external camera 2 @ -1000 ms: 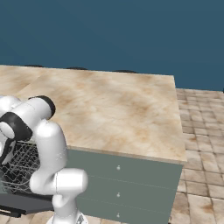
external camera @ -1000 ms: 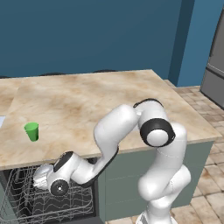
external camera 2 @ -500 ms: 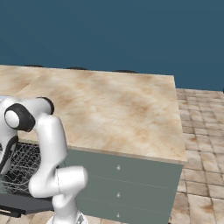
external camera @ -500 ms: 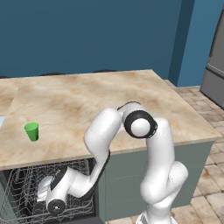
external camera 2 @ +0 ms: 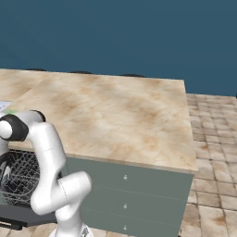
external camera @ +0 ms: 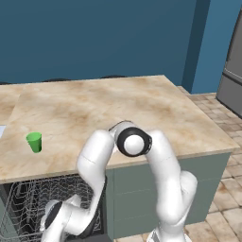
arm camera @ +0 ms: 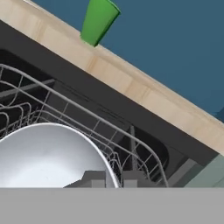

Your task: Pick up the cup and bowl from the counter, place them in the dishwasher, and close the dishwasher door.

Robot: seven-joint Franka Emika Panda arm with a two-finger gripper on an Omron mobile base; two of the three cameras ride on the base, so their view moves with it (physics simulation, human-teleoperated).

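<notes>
The bowl point(arm camera: 48, 155) is pinched by the shut pincer point(arm camera: 113, 178) over the wire rack point(arm camera: 131, 148); if dropped crookedly, it could be tipped over.

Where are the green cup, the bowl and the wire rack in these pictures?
cup point(external camera: 34, 142), left base view, middle of its green side.
bowl point(arm camera: 48, 157), hand view, its smooth pale inside.
wire rack point(external camera 2: 21, 178), right base view, its front wires.

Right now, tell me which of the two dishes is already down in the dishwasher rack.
The pale bowl, right by the gripper, sits in the wire rack. The green cup stands up on the counter.
</notes>
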